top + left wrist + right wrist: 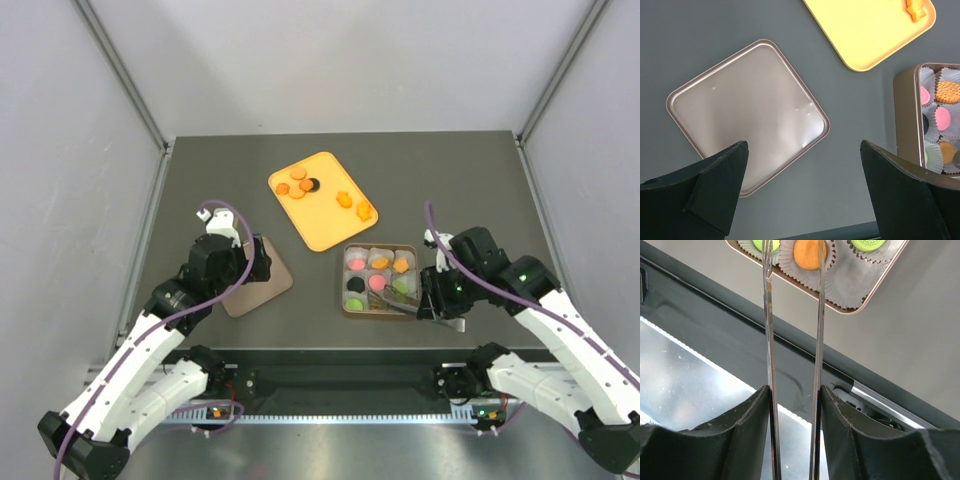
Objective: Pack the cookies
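From above, cookies (300, 183) are seen on the tray (325, 225) and in the tin (343, 285). At the left wrist, the left gripper (803, 145) is spread wide over the lid (747, 112); nothing is held. At the right wrist, tongs (769, 340) are pinched by the right gripper (795, 390), with their tips on both sides of an orange cookie (807, 253).

Both my arms, the left arm (140, 348) and the right arm (568, 328), have white shells with black joints, a purple cable (228, 214) along each one, and black wedge-shaped fingers (707, 192).
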Robot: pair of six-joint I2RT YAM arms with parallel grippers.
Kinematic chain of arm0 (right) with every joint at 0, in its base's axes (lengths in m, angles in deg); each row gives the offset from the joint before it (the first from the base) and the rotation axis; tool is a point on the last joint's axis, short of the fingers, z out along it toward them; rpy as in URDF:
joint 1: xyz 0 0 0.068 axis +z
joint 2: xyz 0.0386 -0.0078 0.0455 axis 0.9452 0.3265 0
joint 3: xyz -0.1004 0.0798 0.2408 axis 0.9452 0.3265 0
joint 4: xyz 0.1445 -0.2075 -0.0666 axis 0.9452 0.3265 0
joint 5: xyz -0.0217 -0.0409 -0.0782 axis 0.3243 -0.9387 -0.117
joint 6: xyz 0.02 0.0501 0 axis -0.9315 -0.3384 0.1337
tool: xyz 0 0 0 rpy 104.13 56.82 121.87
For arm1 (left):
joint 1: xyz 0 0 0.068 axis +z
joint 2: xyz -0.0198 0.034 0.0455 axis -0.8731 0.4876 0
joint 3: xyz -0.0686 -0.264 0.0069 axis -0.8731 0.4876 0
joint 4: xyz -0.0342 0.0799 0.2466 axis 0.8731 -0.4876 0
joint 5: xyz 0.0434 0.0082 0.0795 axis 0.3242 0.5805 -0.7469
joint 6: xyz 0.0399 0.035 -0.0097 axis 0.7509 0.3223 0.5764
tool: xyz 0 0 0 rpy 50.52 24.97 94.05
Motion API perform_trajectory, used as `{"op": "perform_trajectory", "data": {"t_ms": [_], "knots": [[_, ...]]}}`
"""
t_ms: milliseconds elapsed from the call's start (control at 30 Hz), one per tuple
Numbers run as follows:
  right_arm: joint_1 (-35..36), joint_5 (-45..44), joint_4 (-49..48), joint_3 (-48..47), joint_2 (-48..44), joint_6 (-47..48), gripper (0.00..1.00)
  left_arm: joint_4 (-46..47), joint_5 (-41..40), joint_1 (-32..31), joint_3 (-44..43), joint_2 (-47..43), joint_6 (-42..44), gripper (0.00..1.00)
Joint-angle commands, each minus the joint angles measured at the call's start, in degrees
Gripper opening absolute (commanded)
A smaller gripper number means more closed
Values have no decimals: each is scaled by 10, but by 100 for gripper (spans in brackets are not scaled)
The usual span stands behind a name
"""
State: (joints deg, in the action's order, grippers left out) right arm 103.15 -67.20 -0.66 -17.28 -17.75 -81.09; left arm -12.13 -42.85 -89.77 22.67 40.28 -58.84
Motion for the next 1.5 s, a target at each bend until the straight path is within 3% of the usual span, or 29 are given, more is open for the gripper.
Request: {"op": "perform_trajectory", "data": {"t_ms": [0,267,400,600,733,1100,1467], "knots": [[5,-2,-6,-5,-9,1,43,9,-8,-2,-1,1,1,99],[5,-12,-2,-87,13,2,43,10,-7,-2,-1,0,1,99],[5,-5,-74,-131,46,-10,42,11,-5,-2,-1,0,1,99],[4,-33,-213,-211,170,-18,42,11,-1,-2,-1,2,1,99],[5,-83,-293,-299,311,-5,40,11,-1,-2,-1,0,1,98],[23,-163,-359,-553,635,17,39,8,-10,-2,-1,-9,0,99],[68,-217,-375,-580,693,26,40,9,-8,-2,-1,-4,1,99]]}}
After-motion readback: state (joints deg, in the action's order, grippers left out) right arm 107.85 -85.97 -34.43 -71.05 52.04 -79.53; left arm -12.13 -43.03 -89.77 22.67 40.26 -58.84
